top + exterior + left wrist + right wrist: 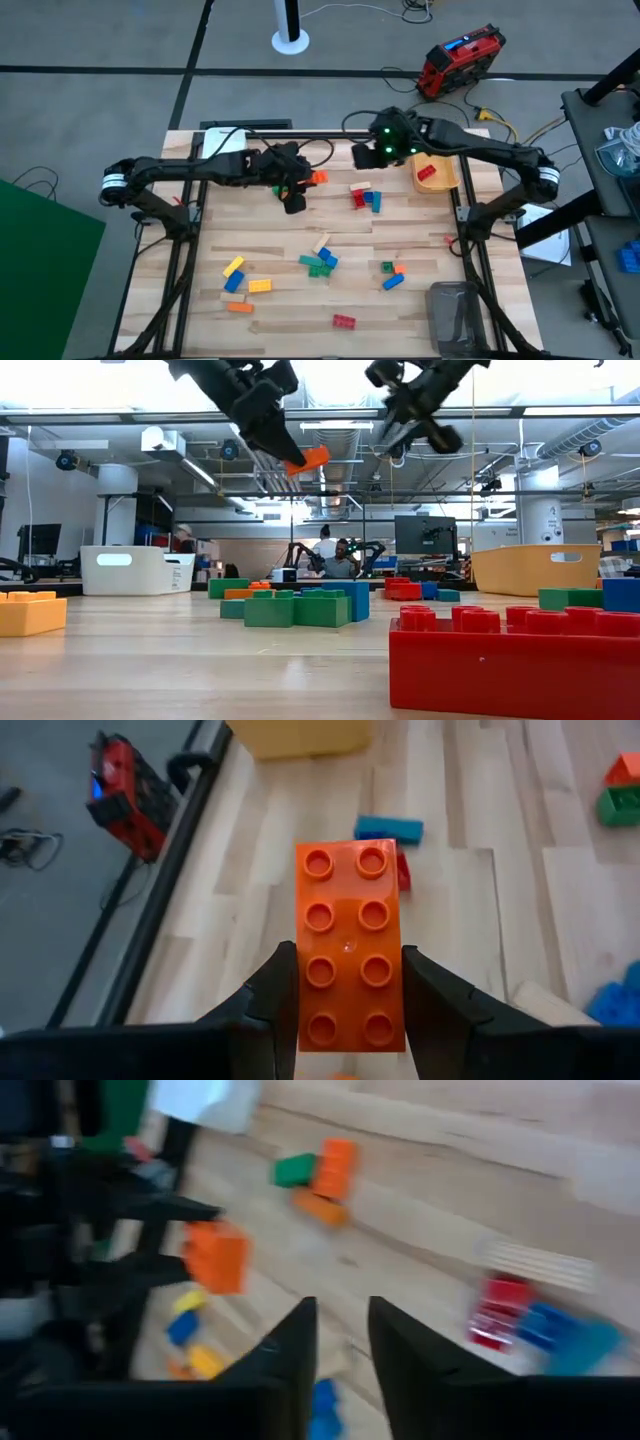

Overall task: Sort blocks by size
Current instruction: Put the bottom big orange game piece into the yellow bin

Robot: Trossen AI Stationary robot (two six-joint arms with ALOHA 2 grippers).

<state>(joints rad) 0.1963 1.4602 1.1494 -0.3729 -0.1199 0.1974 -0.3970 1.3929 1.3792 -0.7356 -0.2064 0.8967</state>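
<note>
1. The orange block [318, 177] hangs above the wooden table [280, 250] in the high view, clamped in the left gripper [308, 180], well to the left of the orange-yellow bin [445, 178]. The right gripper [358, 157] hovers between that block and the bin; a red block [426, 172] lies inside the bin. Other blocks lie scattered on the table, nearer the front edge than the bin.
2. In the low view the orange block [308, 459] is raised high over the table, left of the orange-yellow bin [528, 568]; a big red block [515, 665] sits close to the camera.
3. In the left wrist view both fingers [275, 995] press the sides of the eight-studded orange block [350, 945].
4. In the right wrist view the right gripper [340, 1345] has its fingers slightly apart, empty; the orange block [215, 1255] shows beyond.
</note>
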